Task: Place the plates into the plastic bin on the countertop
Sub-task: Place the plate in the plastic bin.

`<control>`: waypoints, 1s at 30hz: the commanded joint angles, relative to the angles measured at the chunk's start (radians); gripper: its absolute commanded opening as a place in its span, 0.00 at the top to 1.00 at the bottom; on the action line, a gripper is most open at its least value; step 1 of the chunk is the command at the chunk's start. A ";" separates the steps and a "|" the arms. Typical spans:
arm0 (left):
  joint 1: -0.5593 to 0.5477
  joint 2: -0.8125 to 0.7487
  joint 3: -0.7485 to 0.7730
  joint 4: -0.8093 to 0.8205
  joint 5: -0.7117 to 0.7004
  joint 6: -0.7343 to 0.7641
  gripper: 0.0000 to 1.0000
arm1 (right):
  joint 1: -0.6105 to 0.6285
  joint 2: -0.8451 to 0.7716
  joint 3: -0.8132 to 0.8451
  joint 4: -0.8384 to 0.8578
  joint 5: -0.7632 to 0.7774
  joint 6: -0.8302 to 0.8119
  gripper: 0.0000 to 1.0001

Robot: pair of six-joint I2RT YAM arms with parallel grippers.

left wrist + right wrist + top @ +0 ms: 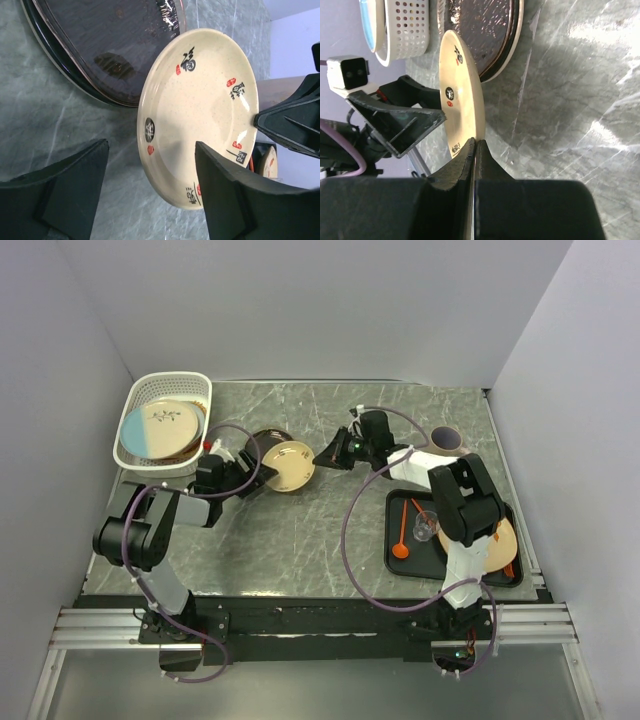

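Note:
My right gripper is shut on the rim of a cream plate with black and red characters and holds it tilted up on edge above the grey-green countertop. My left gripper is open, its jaws on either side of the plate's opposite rim, with gaps on both sides. A dark brown plate lies flat just behind. The white lattice bin stands at the far left and holds a blue-and-cream plate on others.
A flat black tray at the near right holds an orange spoon, a clear glass and a cream plate partly under the right arm. A small tan cup with a dark inside sits at the far right.

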 commanded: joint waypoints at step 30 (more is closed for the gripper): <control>-0.009 -0.048 0.020 0.013 0.037 -0.004 0.99 | -0.008 -0.090 -0.069 0.170 -0.129 0.062 0.49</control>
